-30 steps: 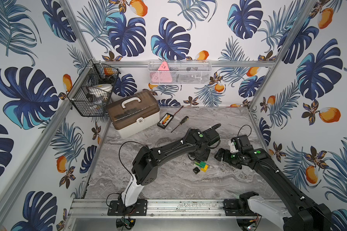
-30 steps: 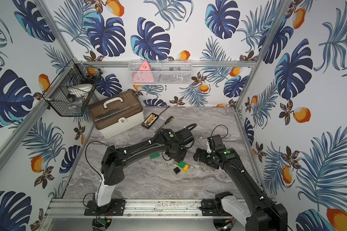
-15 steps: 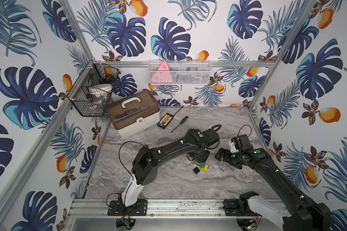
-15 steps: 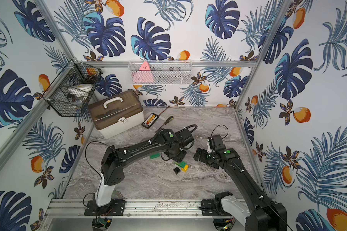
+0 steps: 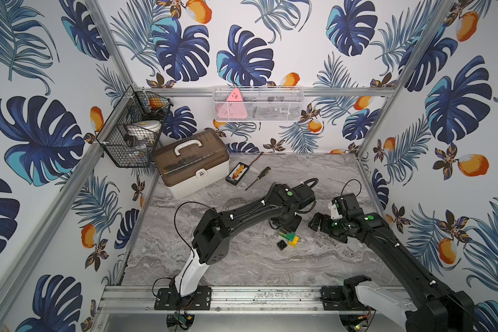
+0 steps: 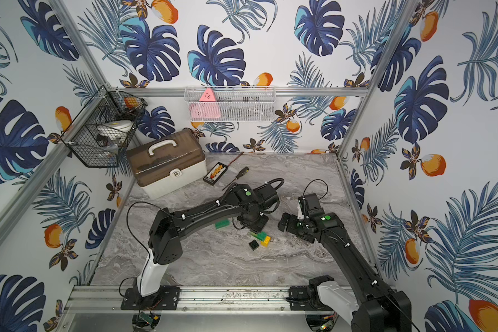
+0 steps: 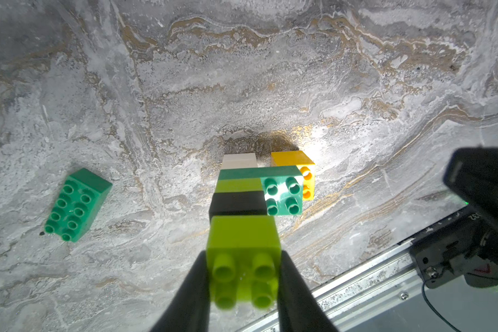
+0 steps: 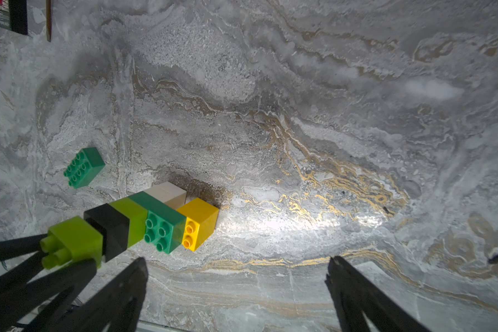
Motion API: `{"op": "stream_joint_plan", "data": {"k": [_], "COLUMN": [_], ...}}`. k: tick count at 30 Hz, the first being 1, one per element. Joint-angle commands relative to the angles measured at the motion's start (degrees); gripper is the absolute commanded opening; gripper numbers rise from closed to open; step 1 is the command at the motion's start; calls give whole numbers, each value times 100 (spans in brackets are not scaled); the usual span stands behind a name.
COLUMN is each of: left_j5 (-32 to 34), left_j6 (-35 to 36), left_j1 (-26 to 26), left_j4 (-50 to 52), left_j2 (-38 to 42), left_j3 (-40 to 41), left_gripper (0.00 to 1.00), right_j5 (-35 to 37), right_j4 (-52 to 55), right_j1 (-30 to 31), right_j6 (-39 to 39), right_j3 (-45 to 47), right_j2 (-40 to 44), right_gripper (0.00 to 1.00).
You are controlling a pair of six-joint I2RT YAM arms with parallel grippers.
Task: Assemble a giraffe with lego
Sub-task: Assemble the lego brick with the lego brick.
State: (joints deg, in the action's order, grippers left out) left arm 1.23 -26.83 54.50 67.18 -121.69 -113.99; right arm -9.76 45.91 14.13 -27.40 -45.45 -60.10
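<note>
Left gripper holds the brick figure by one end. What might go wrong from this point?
The left gripper pinches only the end lime square brick of the stepped brick giraffe; the long chain may snap at a joint if lifted.
The yellow square brick overlaps the dark-green long brick only partly, so it may pop off.
The open right gripper is close and may knock the figure.

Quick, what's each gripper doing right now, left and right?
left gripper: closed on the lime brick at the end of the giraffe.
right gripper: open, holding nothing.
</note>
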Motion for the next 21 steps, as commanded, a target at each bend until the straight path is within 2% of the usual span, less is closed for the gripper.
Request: {"op": "stream_joint_plan", "data": {"k": [1,21], "left_j5": [43,-62], "left_j6": [166,90], "left_j1": [-34,-88], "left_j4": [146,129], "left_j2": [-73,57], "left_j3": [-27,-299], "left_gripper": [33,33], "right_j5": [-24,-70], "right_j4": [-73,-202], "right_j1": [-11,-18], "right_j6": [2,-11], "right_j3": [-7,-8], "right_j2": [-26,-185], "right_gripper": [100,100]}}
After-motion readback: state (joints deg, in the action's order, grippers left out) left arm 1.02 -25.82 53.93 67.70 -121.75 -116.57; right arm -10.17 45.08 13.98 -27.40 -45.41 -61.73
